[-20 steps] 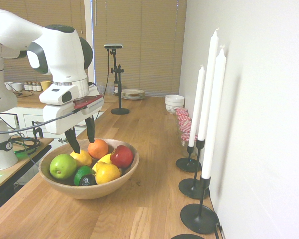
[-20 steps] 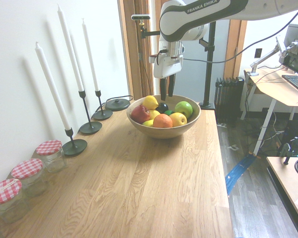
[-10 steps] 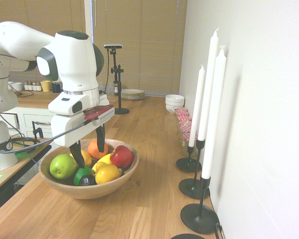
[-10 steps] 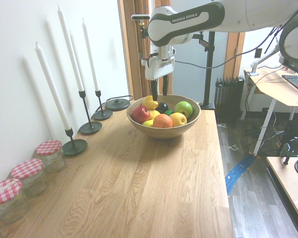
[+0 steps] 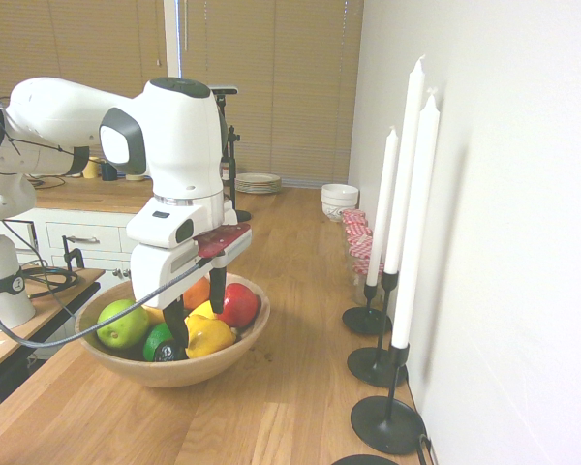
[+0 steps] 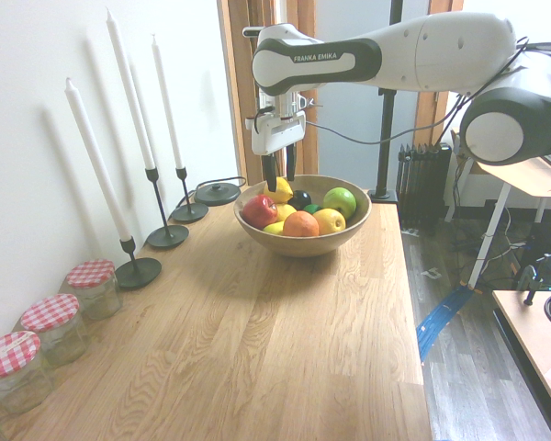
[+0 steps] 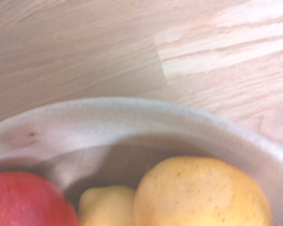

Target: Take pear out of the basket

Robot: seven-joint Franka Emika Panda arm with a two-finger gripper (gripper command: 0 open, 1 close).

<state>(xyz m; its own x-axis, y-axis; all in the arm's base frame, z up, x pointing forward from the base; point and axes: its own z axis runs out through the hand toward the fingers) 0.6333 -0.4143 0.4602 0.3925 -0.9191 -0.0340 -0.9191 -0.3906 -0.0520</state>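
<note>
Basket (image 5: 223,354) sits on wooden counter (image 5: 290,407) beside white wall (image 5: 504,242).

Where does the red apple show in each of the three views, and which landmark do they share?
First exterior view: the red apple lies at the right of the basket, on the side towards the candles.
Second exterior view: the apple is at the basket's left, again on the candle side.
Wrist view: it is cut off by the frame's edge, just inside the rim, beside yellow fruit.
Shared landmark: the basket's wooden rim.
</note>
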